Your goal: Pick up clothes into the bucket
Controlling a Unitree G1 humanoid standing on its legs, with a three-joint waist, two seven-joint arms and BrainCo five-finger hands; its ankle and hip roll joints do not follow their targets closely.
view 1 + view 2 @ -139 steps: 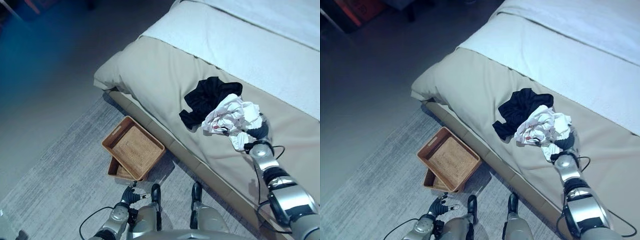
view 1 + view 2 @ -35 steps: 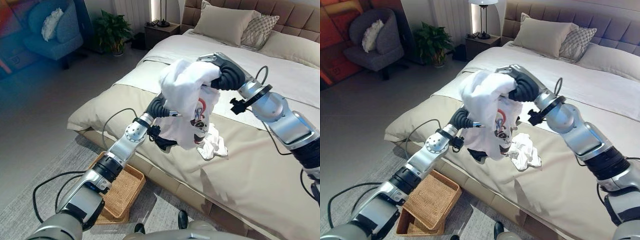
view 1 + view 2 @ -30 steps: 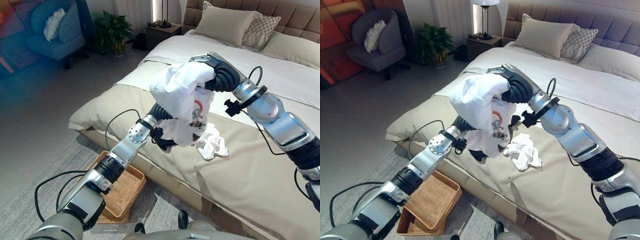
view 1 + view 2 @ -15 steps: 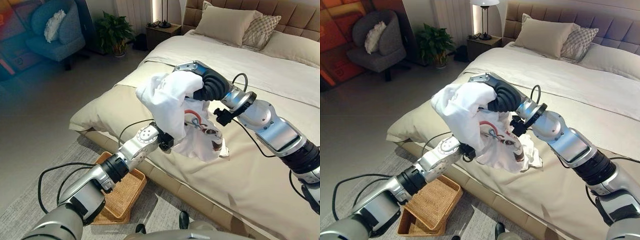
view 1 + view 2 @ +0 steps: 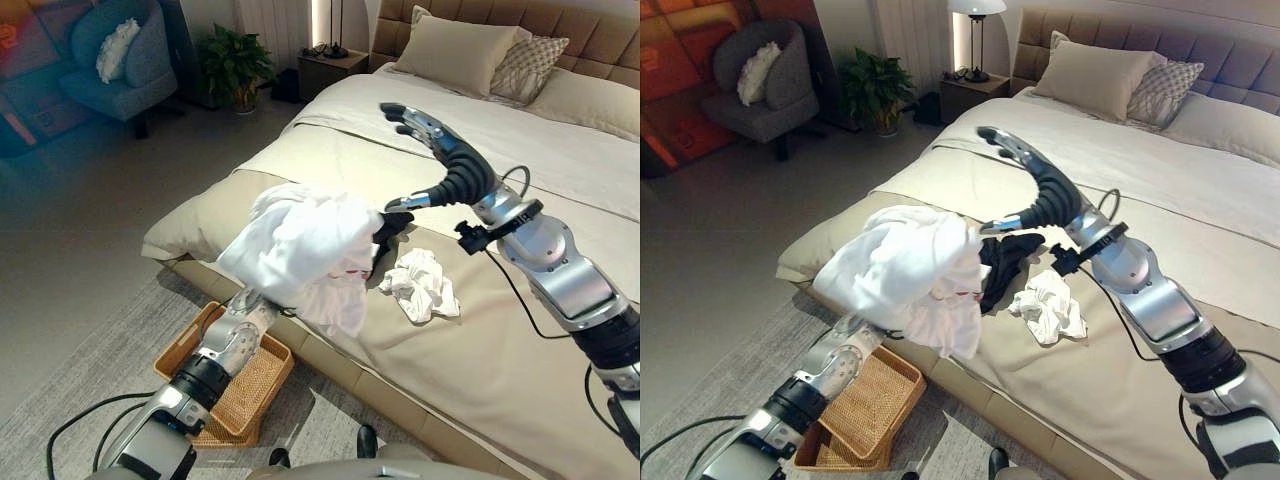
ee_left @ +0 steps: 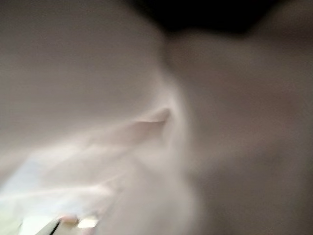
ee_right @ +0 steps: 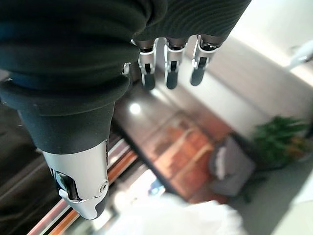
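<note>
The white garment (image 5: 300, 250), soft, light and prone to sagging, is draped over the left hand, whose fingers cannot be told beneath it, at 1 o'clock above the wicker basket (image 5: 250, 375), while the right hand (image 5: 430, 135) is spread empty.

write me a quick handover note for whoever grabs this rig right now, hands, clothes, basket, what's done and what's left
Right hand: open, raised above the bed, holding nothing.
Left hand: hidden under the white garment it carries, so its grip cannot be seen.
That garment hangs at the bed's edge, above and beside the wicker basket on the floor; not in yet.
On the bed: a black garment and a small crumpled white garment.
Left: drop the carried garment in the basket, then fetch the other two.
</note>
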